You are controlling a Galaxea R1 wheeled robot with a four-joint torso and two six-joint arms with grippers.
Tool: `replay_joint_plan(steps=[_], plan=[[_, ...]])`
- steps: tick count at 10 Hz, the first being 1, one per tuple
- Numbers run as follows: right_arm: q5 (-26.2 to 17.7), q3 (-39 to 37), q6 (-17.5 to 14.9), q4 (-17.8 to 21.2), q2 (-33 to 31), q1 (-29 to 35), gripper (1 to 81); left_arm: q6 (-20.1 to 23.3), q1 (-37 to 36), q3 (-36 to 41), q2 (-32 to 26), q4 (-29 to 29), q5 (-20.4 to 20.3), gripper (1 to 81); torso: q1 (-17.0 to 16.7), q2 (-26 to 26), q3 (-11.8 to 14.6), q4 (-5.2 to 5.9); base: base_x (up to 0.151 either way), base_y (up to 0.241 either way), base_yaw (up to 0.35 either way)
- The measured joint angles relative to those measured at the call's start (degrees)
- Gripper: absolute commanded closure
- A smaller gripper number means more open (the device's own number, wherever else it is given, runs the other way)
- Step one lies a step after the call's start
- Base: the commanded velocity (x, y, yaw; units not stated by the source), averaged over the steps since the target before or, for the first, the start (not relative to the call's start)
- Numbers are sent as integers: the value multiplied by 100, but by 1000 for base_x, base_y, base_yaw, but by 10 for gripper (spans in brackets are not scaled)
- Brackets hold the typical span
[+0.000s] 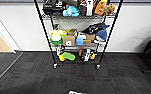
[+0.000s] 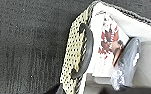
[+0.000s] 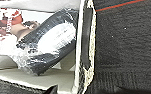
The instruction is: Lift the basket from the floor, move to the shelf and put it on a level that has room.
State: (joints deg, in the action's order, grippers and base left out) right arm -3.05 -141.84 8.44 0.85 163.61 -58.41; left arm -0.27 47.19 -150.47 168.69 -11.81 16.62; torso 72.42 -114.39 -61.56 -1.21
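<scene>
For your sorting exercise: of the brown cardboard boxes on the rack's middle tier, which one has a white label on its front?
The largest box, front and centre on that tier, beside the blue container. The smaller boxes behind and right show plain brown.

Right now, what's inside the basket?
In the basket, on its white lining, lie a dark shiny packet and a white pack with red print. The dark packet overlaps the pack, so whatever lies beneath them is hidden.
</scene>
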Motion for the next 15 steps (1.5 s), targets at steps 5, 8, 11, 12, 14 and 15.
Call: replay_joint_plan(steps=[5, 8, 11, 12, 14, 15], plan=[[2, 286, 0, 212, -219, 245, 10, 0, -268, -13, -15, 0, 155, 10, 564, -898, -332, 0, 0, 0, 0], [0, 344, 0, 308, -206, 352, 10, 0, -273, -33, -6, 2, 201, 10, 933, -1489, -334, 0, 0, 0, 0], [-23, 344, 0, 383, -44, 402, 10, 2, -139, -37, 51, -1, 204, 10, 1291, -2068, -336, 0, 0, 0, 0], [-23, 339, 0, 449, 32, 444, 10, 0, -94, -37, 51, -4, 212, 10, 1331, -2129, -336, 0, 0, 0, 0], [-43, 315, 0, 562, 76, 511, 10, 0, -96, -35, 52, -15, 204, 10, 1368, -2181, -336, 0, 0, 0, 0], [-41, 324, -1, 669, 37, 527, 10, 2, -94, -35, 55, -17, 206, 10, 1364, -2168, -336, 0, 0, 0, 0]])
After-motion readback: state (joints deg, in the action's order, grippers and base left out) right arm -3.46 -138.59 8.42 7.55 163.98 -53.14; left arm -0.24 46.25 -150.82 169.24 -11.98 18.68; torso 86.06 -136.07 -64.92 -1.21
